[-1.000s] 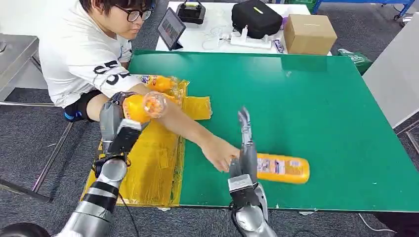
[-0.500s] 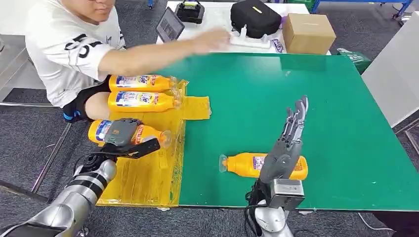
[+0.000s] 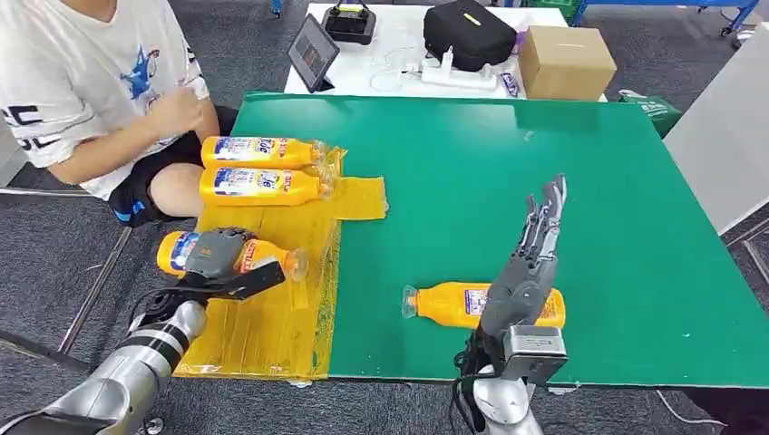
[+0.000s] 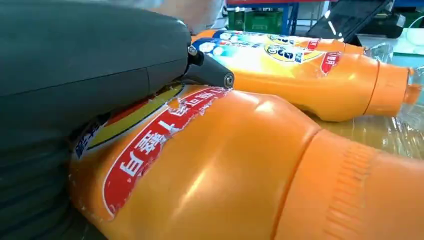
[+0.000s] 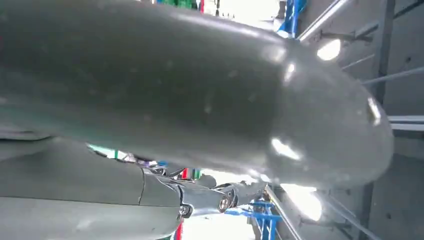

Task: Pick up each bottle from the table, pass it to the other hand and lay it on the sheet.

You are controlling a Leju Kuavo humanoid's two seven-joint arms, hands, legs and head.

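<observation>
**Left hand holds a bottle at the sheet's edge; right hand in front of the bottle on the worktop**

In the head view we see the left hand (image 3: 220, 255) gripping an orange bottle (image 3: 238, 255) on its side at the left edge of the yellow sheet (image 3: 272, 317), cap end pointing toward the green worktop (image 3: 562, 181). Its fingers (image 3: 249, 281) are wrapped around the bottle's body, and the left wrist view shows the grey index finger pressed onto the label of that held bottle (image 4: 240, 170). We cannot tell whether the bottle rests on the sheet or is held just above it.

Two more bottles lie on their sides at the far end of the sheet, parallel and just beside each other: the farther bottle (image 3: 258, 149) and the nearer bottle (image 3: 263, 185), both caps toward the worktop's middle.

A fourth bottle (image 3: 453, 304) lies on its side on the bare worktop near the front edge, cap pointing toward the sheet. The right hand (image 3: 530, 263) stands in front of its right half, fingers (image 3: 547, 204) stretched straight and close together, pointing away from the robot and holding nothing. We cannot tell whether the hand touches that bottle.

A person (image 3: 82, 82) in a white T-shirt sits at the worktop's far left corner, with a fist (image 3: 177, 111) drawn in at the chest. Behind the worktop, a white table (image 3: 399, 72) carries a black bag (image 3: 470, 32), a cardboard box (image 3: 567, 62) and a tablet (image 3: 314, 50).
</observation>
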